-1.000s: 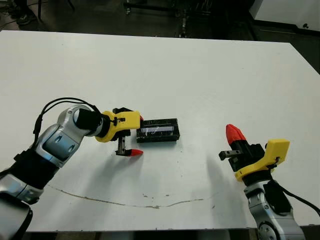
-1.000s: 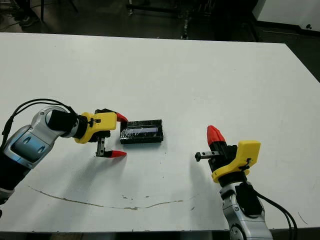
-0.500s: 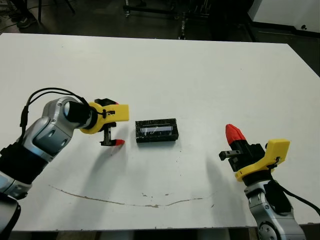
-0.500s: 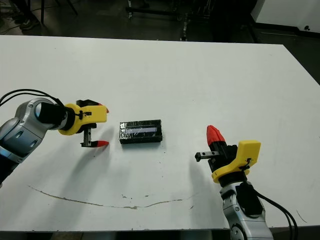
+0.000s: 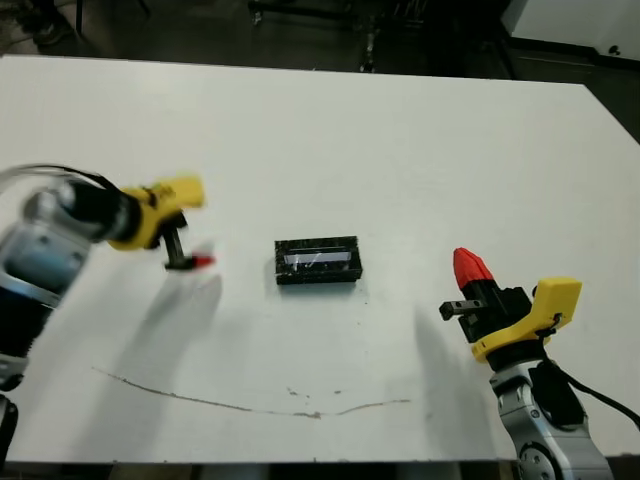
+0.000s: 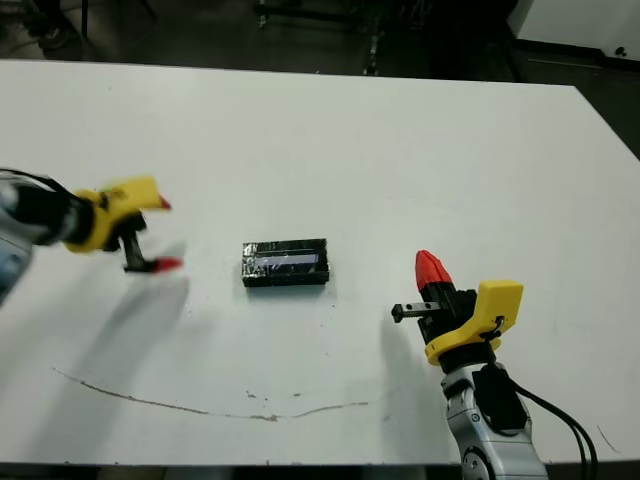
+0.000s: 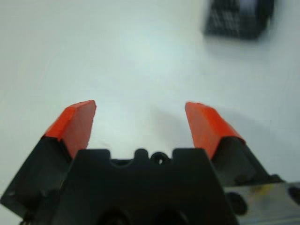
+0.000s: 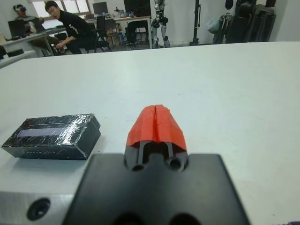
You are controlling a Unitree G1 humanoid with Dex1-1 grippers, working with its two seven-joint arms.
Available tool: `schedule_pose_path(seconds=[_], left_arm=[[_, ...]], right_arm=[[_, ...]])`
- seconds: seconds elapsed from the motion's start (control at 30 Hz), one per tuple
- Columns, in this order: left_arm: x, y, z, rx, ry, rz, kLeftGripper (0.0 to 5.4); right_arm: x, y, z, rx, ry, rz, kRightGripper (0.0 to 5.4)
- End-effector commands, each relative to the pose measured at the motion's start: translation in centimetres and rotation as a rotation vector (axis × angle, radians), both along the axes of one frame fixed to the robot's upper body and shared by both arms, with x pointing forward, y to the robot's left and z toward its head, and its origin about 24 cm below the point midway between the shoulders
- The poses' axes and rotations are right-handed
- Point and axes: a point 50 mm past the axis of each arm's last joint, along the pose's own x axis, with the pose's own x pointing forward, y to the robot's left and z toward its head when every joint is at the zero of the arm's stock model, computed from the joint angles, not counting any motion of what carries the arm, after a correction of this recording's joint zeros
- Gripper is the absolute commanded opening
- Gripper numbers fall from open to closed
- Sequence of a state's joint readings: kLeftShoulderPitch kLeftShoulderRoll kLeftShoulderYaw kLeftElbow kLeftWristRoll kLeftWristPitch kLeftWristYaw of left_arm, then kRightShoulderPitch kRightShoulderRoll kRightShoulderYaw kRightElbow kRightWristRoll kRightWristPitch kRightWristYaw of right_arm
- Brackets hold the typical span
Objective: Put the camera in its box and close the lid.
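Table [image 5: 400,130], broad, white and flat, fills the head views, with a thin dark scratch line [image 5: 250,405] running along its near part. Near the middle of it lies the small black rectangular box [image 5: 318,261], its flat black lid with the shiny see-through panel [image 6: 286,262] seated on top; the camera cannot be made out through the panel. To the robot's left of the box, clearly apart from it, hangs the left yellow-bodied gripper with two red-tipped fingers [image 7: 143,124], its fingers spread wide with only bare table between them; in the left wrist view the box [image 7: 238,18] shows as a dark block well beyond the fingertips. To the robot's right and nearer the front edge stands the right yellow-bodied gripper with red tips [image 8: 156,123], its two fingers pressed together on nothing, the box [image 8: 52,136] off to one side of it, not touching. People sit at desks beyond the table in the right wrist view.
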State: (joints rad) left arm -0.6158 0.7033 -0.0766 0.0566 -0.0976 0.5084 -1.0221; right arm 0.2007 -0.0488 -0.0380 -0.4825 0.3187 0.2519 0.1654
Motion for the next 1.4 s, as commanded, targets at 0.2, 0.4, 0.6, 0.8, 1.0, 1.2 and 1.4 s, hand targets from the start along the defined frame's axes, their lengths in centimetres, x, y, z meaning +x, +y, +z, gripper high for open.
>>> schedule_pose_path(seconds=[0.2, 0.4, 0.6, 0.8, 1.0, 1.2, 1.4], left_arm=[[-1.0, -2.9, 1.5, -0.373, -0.174, 0.007, 3.38], [-1.9, -5.8, 1.3, -0.498, -0.224, 0.013, 2.47], [-2.5, -8.8, -0.7, -0.59, -0.175, 0.025, 1.54], [-3.1, -11.1, -3.4, -0.632, -0.056, 0.047, 0.63], [-3.5, -12.6, -6.0, -0.601, 0.029, 0.102, 0.01], [-3.6, -13.1, -8.2, -0.583, 0.073, 0.108, 0.01], [-3.7, -13.1, -10.0, -0.549, 0.1, 0.112, 0.01]], right_arm=[[-0.1, -0.2, -0.2, -0.002, 0.02, -0.014, 0.0], [-0.1, -0.2, -0.2, -0.013, 0.019, -0.013, 0.0], [-0.1, -0.1, -0.3, -0.008, 0.02, -0.013, 0.0], [-0.1, -0.1, -0.3, -0.015, 0.018, -0.01, 0.0], [-0.1, -0.1, -0.4, -0.004, 0.018, -0.005, 0.0], [-0.1, -0.1, -0.3, -0.014, 0.018, -0.011, 0.0], [-0.1, -0.1, -0.3, -0.011, 0.018, -0.009, 0.0]])
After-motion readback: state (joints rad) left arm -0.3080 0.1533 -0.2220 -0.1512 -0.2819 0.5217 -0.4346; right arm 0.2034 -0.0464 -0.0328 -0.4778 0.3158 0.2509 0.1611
